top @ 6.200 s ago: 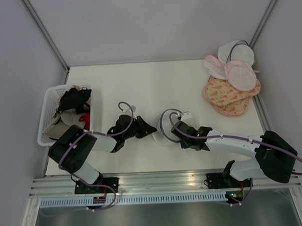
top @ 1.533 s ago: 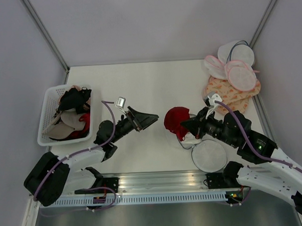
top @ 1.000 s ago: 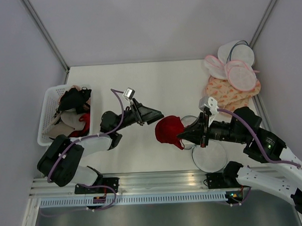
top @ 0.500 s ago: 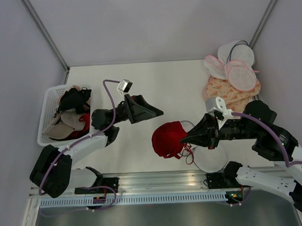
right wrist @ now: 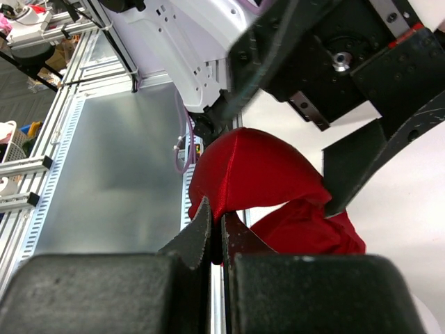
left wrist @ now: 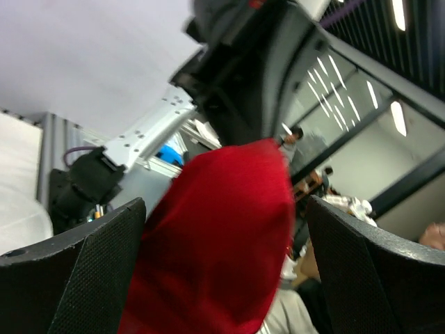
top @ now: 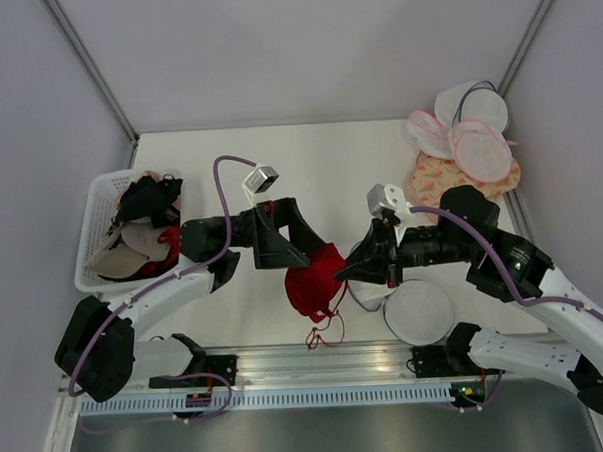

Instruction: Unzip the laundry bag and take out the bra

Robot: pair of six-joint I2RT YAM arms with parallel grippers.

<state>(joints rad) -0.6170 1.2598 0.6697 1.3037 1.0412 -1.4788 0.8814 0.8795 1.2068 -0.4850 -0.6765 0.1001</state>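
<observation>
Right gripper (right wrist: 215, 221) has jaws clamped on a fold of the red bra (top: 312, 282), holding it in mid-air above the counter (top: 319, 165) btwn the arms. That's prob. for a handover, since the left gripper (top: 311, 256) has jaws wide apart, straddling the cup. Bra hangs long axis down, straps trailing toward near edge. Laundry bag (top: 417, 311) lies on counter under right arm.

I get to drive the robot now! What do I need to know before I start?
Right gripper: shut on the red bra, holding it in the air.
Left gripper: open, one finger on each side of the bra, not gripping.
Laundry bag: on the table by the right arm; the bra is out of it.
Left to do: set the bra down, probably in the basket.
</observation>
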